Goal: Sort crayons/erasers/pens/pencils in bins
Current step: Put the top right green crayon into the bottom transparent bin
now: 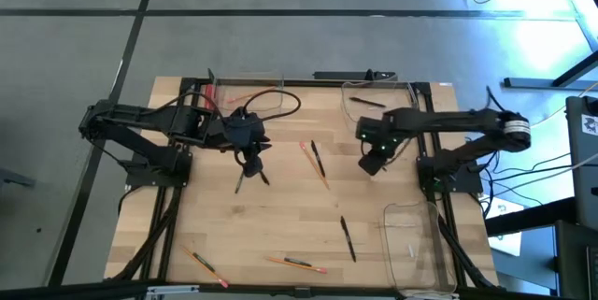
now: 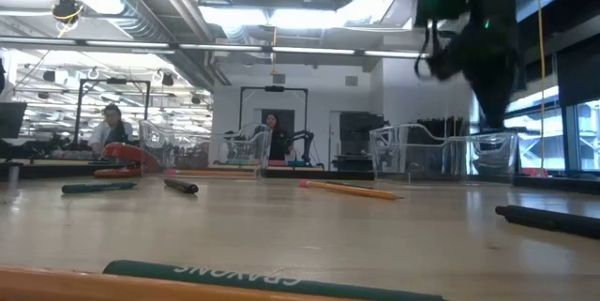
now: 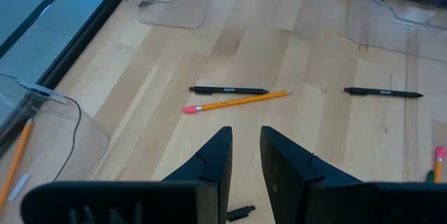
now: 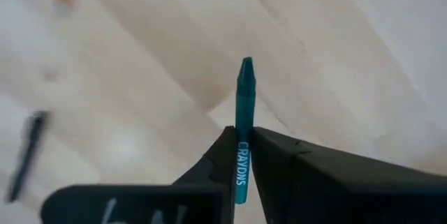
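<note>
My right gripper hangs over the table's right middle, shut on a teal crayon labelled CRAYONS. My left gripper waits over the left middle, open with nothing between its fingers. Black pens and orange pencils lie flat on the wood. Clear bins stand at the far left, far right and near right. Erasers show on the pencils' ends. My right gripper pinches the crayon's labelled shaft between its two fingers. The fingers point down from above and lie across the crayon. The pointed tip sticks out sideways from the fingers, and the crayon is lifted clear of the wood.
Two more green crayons lie near the low camera. A pen lies in the far right bin. Cables loop at the far left. Bare wood lies in the table's near middle.
</note>
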{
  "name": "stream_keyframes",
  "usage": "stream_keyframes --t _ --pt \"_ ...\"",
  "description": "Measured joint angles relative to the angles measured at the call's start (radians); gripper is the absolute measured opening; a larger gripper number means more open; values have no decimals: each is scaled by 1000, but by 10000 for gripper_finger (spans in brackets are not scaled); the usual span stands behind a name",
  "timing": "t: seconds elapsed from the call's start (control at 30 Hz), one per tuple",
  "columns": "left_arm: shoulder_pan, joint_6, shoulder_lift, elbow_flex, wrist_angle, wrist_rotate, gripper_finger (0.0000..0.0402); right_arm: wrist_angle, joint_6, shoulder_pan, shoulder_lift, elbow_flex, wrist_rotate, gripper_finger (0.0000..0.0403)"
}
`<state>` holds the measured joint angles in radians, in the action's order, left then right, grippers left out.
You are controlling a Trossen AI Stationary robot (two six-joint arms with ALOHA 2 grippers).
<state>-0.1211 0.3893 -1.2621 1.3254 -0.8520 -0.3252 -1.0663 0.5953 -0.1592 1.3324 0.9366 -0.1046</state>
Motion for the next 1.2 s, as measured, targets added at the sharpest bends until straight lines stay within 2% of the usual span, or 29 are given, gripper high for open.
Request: stream_keyframes --t 0.23,0.47,0.87,1.07,1.2 --pt "0 -11 0 0 0 0 69 -147 161 188 -117 174 45 37" --pt "0 -87 0 0 0 1 69 -249 404 408 -132 297 45 37" --pt "1 -216 0 0 0 4 69 -256 840 795 -79 300 -136 37" --pt "1 -256 0 0 1 5 69 -222 925 896 -1 259 -199 37" --pt "1 -269 0 0 0 5 69 -68 949 924 43 172 -284 37"
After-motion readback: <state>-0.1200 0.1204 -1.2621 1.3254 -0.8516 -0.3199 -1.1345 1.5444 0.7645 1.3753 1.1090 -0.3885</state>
